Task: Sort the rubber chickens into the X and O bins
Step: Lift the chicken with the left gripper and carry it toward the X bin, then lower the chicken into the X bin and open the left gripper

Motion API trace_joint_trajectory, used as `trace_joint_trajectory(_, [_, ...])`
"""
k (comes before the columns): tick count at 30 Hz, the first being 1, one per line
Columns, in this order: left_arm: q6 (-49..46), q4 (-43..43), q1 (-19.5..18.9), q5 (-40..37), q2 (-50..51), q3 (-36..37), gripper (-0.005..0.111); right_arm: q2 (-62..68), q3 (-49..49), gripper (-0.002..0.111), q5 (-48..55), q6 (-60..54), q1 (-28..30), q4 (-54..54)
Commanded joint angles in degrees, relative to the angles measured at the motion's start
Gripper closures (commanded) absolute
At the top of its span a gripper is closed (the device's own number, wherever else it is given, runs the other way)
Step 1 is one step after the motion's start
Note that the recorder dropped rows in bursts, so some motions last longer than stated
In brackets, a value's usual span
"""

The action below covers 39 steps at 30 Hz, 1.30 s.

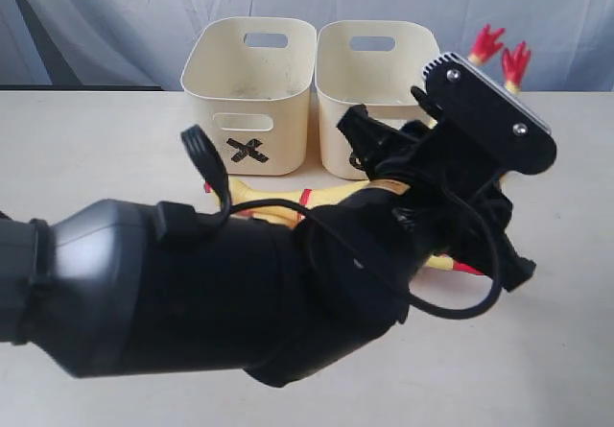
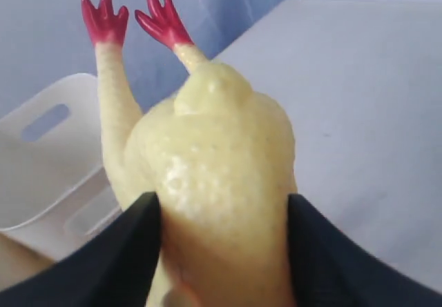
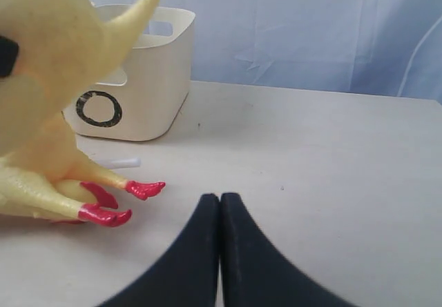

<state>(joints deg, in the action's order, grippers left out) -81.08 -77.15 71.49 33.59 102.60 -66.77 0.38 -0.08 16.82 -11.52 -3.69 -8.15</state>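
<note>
Left claw [image 2: 224, 252] clamps a yellow rubber chicken [image 2: 214, 155] upright (right claw [image 3: 220, 205] together, empty). Cream plastic O tub [image 1: 338, 82] waits upper centre, behind.

backdrop: creased pale blue-grey cloth [image 1: 96, 14] | surface: off-white table [image 1: 566, 350] | light: even

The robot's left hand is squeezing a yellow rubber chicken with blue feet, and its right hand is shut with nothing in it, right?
Not quite: the feet are red, not blue. The left wrist view shows the left gripper squeezing the yellow rubber chicken, with the red feet sticking up. The right gripper is shut on nothing, as you said.
</note>
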Motion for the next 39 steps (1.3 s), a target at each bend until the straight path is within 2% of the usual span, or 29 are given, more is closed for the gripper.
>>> trace_joint_trajectory(1, [-5.76,-5.46,-0.6,10.58,-1.27,-0.11,0.107,-0.38,0.08,0.109,-0.8,0.03,0.23,-0.27])
trace_joint_trajectory(4, [-6.57,-8.49,-2.82,10.78,-2.09,-0.11,0.107,-0.38,0.08,0.109,-0.8,0.03,0.23,-0.27])
trace_joint_trajectory(13, [-6.57,-9.11,-10.78,9.47,-6.49,-0.11,0.107,-0.38,0.08,0.109,-0.71,0.03,0.23,-0.27])
trace_joint_trajectory(23, [-10.62,-7.68,-23.48,-1.92,-9.2,-0.11,0.107,-0.38,0.08,0.109,-0.71,0.03,0.23,-0.27])
trace_joint_trajectory(29, [-10.91,-1.22,-32.8,-14.04,-9.3,-0.11,0.107,-0.38,0.08,0.109,-0.71,0.03,0.23,-0.27])
trace_joint_trajectory(34, [-8.22,3.93,-40.73,-23.61,-8.81,-1.18,0.107,-0.38,0.08,0.109,-0.71,0.03,0.23,-0.27])
trace_joint_trajectory(39, [-5.79,4.02,-45.99,-27.34,-7.86,-4.5,0.107,-0.38,0.08,0.109,-0.71,0.03,0.23,-0.27])
